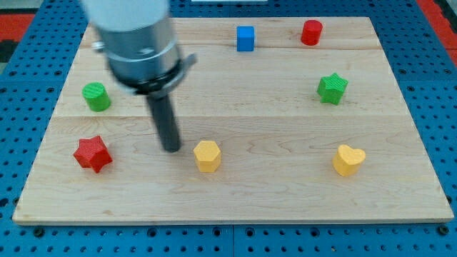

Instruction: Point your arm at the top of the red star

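My tip (171,148) beside faceted red star (92,154)

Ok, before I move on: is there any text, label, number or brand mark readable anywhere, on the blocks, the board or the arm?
None: no writing shows on the red star, the other blocks, the wooden board or the arm's grey housing. My tip sits between the red star and the yellow hexagon block.

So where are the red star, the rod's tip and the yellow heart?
red star (92,154), camera view, centre of its top face.
my tip (171,149), camera view, the rod's very end.
yellow heart (348,159), camera view, middle of its top.
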You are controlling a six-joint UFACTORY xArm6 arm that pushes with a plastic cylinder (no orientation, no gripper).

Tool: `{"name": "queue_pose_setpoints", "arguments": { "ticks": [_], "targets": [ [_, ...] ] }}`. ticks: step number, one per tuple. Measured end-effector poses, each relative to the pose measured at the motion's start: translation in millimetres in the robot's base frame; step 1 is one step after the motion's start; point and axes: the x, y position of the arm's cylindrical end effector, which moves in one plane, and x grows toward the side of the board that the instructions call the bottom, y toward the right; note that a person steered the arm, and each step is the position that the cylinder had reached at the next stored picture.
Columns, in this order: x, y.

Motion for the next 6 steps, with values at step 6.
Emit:
{"name": "queue_pose_setpoints", "arguments": {
  "ticks": [6],
  "targets": [
    [-11.4, -78.9]
  ]
}}
